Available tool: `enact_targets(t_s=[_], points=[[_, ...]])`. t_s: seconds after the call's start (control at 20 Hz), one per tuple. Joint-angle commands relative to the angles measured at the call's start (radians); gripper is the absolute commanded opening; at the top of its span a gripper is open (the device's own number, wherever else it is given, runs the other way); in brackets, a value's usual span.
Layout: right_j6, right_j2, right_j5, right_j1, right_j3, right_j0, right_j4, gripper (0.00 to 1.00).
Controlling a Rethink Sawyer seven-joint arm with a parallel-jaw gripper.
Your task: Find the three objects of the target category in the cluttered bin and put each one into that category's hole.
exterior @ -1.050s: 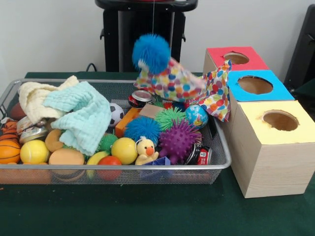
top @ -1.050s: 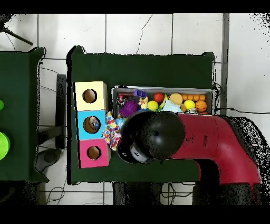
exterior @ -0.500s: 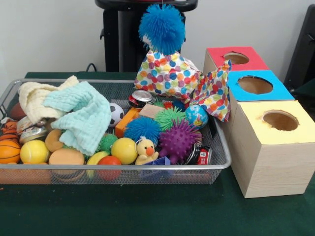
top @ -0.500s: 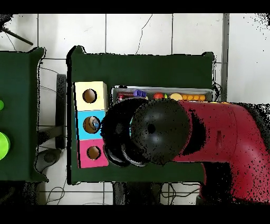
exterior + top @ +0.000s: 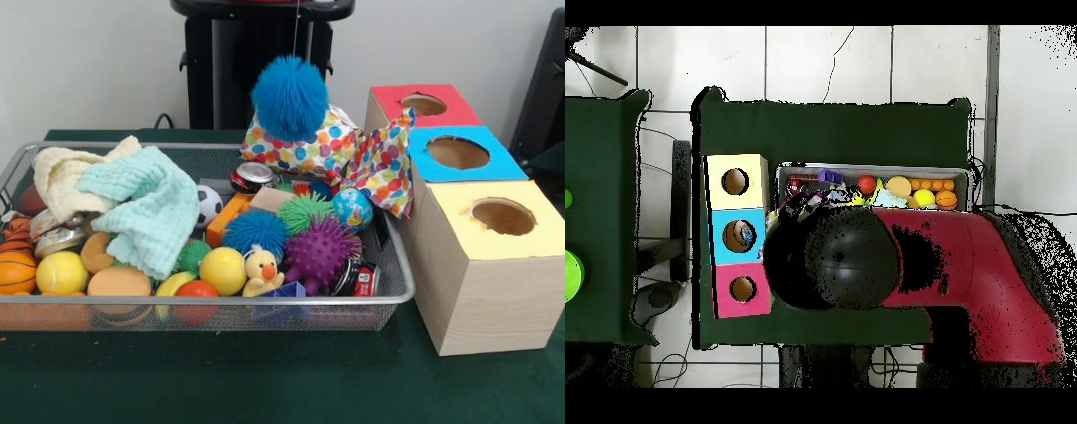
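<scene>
Bench (image 5: 265,380), green cloth: wire bin (image 5: 388,296), three boxes, toys.
We logged the red arm (image 5: 965,270) over the bin's back part in the overhead view; its pincer lay hidden beneath, so we could not tell how it stood. Yellow box (image 5: 494,265), blue box (image 5: 459,155) and red box (image 5: 424,106) stood in a row just beside the bin. A blue fuzzy ball (image 5: 290,99) hung on a thin string above the spotted cloth (image 5: 353,155). A purple spiky ball (image 5: 318,252) lay in the bin.

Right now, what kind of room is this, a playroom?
More likely a robot test lab: a red robot arm reaches over a wire bin of toys, beside three wooden boxes with holes on a green-covered table.
</scene>
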Motion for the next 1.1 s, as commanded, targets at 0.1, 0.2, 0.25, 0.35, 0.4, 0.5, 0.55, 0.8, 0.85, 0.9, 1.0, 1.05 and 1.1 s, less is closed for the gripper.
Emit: enact_targets(t_s=[0.1,0.2,0.25,0.35,0.4,0.5,0.55,0.8,0.85,0.9,1.0,1.05,1.1], points=[[-0.111,-0.017,-0.213,0.104,0.24,-0.021,-0.057,0.0],[-0.079,-0.03,-0.259,0.128,0.253,-0.011,-0.079,0.0],[-0.059,-0.039,-0.278,0.14,0.257,-0.004,-0.092,0.0],[-0.029,-0.056,-0.313,0.166,0.266,0.007,-0.113,0.0],[-0.012,-0.065,-0.326,0.181,0.269,0.013,-0.12,0.0],[0.003,-0.076,-0.382,0.209,0.28,0.014,-0.135,0.0],[0.01,-0.081,-0.42,0.228,0.283,0.015,-0.15,0.0],[0.101,-0.148,-0.529,0.31,0.274,0.056,-0.216,0.0],[0.113,-0.163,-0.552,0.321,0.271,0.064,-0.228,0.0],[0.122,-0.176,-0.581,0.337,0.271,0.069,-0.234,0.0],[0.112,-0.184,-0.594,0.338,0.276,0.069,-0.227,0.0],[0.099,-0.183,-0.588,0.33,0.28,0.065,-0.217,0.0],[0.077,-0.174,-0.557,0.309,0.283,0.058,-0.199,0.0]])
